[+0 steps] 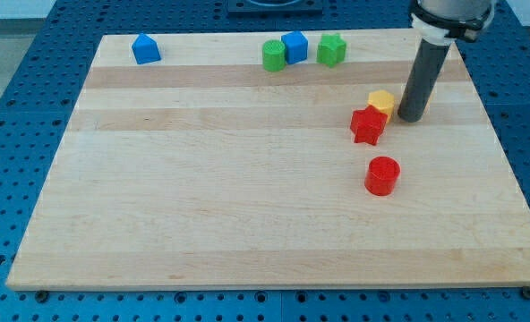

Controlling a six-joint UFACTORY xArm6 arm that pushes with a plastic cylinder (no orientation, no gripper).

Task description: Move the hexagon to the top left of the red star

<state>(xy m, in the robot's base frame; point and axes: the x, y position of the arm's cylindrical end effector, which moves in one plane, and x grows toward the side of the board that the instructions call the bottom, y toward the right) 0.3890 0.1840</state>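
The yellow hexagon [382, 102] lies on the wooden board at the view's right, touching the upper right of the red star [367, 125]. My tip [412, 117] stands just to the right of the hexagon, close to it or touching it. The rod rises from there toward the view's top right.
A red cylinder [382, 175] lies below the star. Along the view's top edge lie a blue block [145, 48] at the left, and a green cylinder [273, 55], a blue cube [294, 46] and a green star-like block [331, 49] together. The board's right edge [498, 134] is near the tip.
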